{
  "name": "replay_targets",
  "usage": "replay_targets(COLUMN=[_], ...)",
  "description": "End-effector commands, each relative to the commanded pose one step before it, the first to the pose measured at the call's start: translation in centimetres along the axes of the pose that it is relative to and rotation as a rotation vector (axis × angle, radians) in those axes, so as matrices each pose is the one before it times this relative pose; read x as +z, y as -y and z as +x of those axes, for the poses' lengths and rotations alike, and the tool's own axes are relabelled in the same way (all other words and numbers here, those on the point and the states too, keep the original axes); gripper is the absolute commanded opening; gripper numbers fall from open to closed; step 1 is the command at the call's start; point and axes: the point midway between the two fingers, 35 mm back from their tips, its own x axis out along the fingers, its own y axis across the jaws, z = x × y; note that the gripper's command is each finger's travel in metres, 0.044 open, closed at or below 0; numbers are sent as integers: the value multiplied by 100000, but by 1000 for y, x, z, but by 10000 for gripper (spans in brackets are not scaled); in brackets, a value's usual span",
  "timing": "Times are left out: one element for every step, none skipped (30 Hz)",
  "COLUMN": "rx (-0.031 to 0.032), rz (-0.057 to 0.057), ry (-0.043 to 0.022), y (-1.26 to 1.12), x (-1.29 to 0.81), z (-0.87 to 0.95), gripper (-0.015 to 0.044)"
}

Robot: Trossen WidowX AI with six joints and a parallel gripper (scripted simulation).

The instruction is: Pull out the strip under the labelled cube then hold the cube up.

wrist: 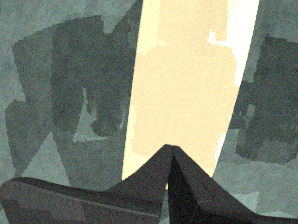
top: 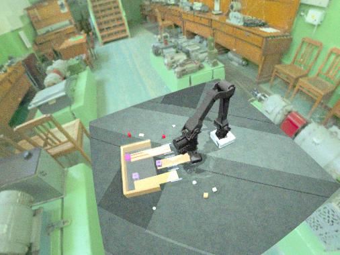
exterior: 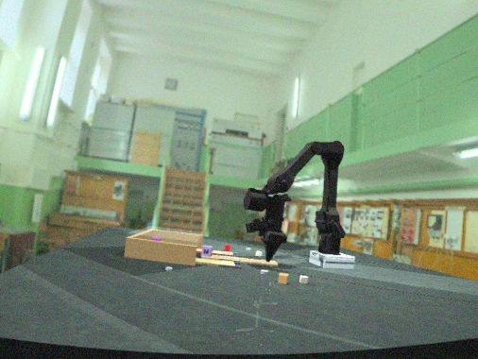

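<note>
Gripper [top: 195,157] was shut tight w/ nothing between the fingers, tip pressed down on the near end of the middle strip [top: 173,160], center of the top view. Labelled cube [top: 158,163] sat on that strip's far end, just outside the wooden tray [top: 125,178]; two other purple cubes were inside the tray, left of center. Striped strip [top: 151,152] above and pale strip [top: 161,178] below looked untouched. Step in hand, I'd say: dragging the middle strip out. Next probably needs the strip drawn out a little further at most, with the cube still on it, then fingers lifted, opened and brought over the cube.
</note>
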Motion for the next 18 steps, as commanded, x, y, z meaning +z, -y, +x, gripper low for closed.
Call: replay_targets(rx=[-775,1,1,1,1,1,1,1,1,1,1,0,0,0,0,0,0,0], rz=[115,0,0,0,0,0,0,0,0,0,0,0,0,0,0,0,0,0], ry=[-2774,-12,-13,-14,-13,-13,-13,-13,-13,-13,-10,-7,-4,-1,0,0,0,0], y=[187,-1,-1,0,-1,0,-1,0,-1,-1,-1,0,0,0,0,0,0,0], x=[-1492,-141,-161,-168,-156,-155,-152,-152,-151,-152,-117,-86,-51,-18,0,0,0,0], z=[494,2,1,2,1,2,1,2,1,2,1,1,1,0,0,0,0,0], gripper=[0,0,0,0,0,0,0,0,0,0,0,0,0,0,0,0,0,0])
